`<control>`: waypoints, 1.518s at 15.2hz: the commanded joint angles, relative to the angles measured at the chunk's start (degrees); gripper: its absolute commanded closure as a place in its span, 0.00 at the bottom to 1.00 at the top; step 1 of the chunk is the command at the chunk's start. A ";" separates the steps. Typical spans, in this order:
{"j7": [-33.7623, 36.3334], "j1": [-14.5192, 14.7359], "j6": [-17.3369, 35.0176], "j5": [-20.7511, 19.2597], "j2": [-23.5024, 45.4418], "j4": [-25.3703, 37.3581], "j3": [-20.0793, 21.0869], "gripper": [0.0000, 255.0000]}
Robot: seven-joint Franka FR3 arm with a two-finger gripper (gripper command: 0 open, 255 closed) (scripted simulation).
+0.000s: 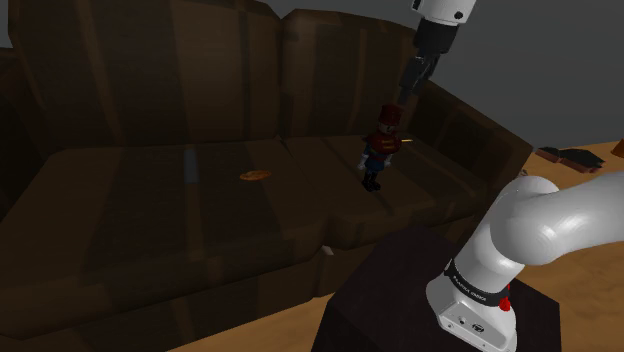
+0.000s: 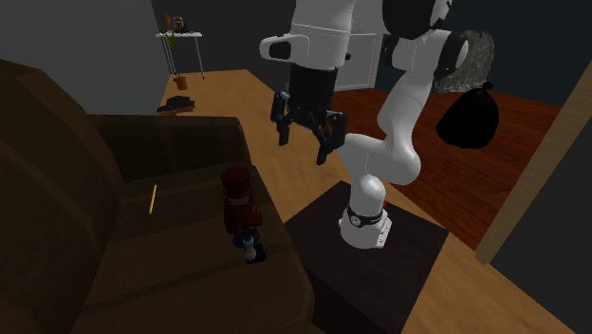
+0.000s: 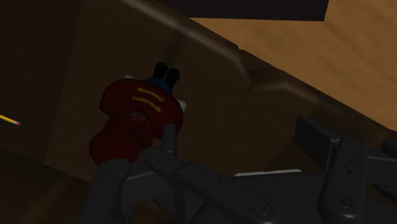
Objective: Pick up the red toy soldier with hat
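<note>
Dim brown sofa (image 1: 150, 200) cushions stretch across the shoulder view. The red toy soldier (image 1: 382, 146) stands upright on the seat right of centre, close to the armrest. The gripper (image 1: 414, 76) hangs at the upper right, above the figure and apart from it. A small orange oval object (image 1: 254, 175) lies mid-seat, well apart from the toy.

In the second exterior view the soldier stands left of centre, near the seat's front edge, hat uppermost and dark boots below. The black fingers are spread apart with nothing between them, above the figure and to its right. The stand (image 2: 398, 270) sits at the lower right.

The wrist view looks down on the hat and the red, yellow-striped torso. The figure sits off toward one finger instead of centred between the pair.

It looks light, rigid and smooth. It is tall on a narrow base, so a nudge would likely tip it on the soft cushion. The best hold is probably across the torso, just under the hat.

The face and hat trim are lost in the gloom. The fingertips are hard to separate from the dark sofa in the wrist view.
</note>
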 commanded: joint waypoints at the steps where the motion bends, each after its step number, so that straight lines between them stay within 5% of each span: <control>1: 0.00 0.00 0.00 0.00 0.00 0.00 0.00 0.00; 12: 1.10 -7.03 11.00 0.68 13.69 1.96 -11.55 0.00; 22: 1.10 -7.24 16.84 0.39 13.63 -3.95 -11.99 0.00; 23: 1.09 -7.25 16.81 0.37 13.53 -4.00 -12.00 1.00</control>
